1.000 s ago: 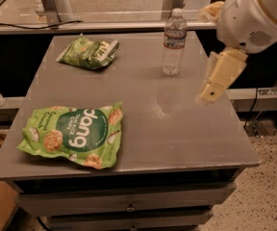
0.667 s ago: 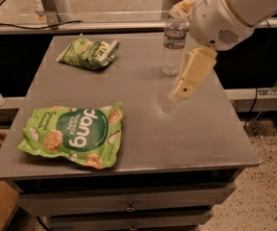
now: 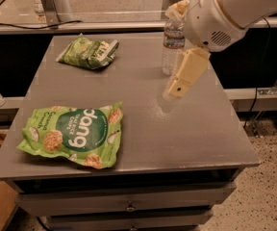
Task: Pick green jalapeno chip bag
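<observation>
The green jalapeno chip bag [image 3: 88, 52], small and glossy with a white label patch, lies at the far left of the grey table [image 3: 196, 129]. My gripper [image 3: 174, 88], a cream-coloured piece below the big white arm housing, hangs above the right middle of the table. It is well to the right of the bag and holds nothing that I can see.
A larger flat green "dang" bag [image 3: 73, 134] lies at the near left of the table. A clear water bottle [image 3: 173, 44] stands at the far right, just behind my gripper and partly hidden by the arm. The table has drawers below its front edge.
My arm and gripper have moved left, from the table's right edge to in front of the water bottle. The bags and bottle have not moved.
</observation>
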You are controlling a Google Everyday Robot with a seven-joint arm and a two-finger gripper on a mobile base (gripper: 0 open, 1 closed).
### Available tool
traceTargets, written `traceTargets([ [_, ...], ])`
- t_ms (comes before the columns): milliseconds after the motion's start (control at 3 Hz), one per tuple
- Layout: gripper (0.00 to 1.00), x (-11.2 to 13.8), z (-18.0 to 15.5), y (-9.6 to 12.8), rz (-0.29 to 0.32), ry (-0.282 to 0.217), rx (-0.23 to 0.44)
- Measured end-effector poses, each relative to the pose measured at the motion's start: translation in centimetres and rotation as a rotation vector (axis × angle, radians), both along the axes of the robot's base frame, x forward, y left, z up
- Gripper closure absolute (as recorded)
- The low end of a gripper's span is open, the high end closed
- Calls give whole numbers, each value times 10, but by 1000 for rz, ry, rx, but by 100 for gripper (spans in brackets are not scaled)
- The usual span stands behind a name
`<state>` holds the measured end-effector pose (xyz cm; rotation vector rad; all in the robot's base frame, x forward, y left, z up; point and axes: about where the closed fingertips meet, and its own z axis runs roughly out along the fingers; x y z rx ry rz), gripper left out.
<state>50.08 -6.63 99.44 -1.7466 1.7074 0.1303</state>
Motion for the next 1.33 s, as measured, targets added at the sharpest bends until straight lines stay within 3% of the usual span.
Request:
traceTargets([
  [333, 0, 21, -18, 26, -7, 5, 31],
  [1333, 0, 126, -60, 131, -100, -25, 99],
])
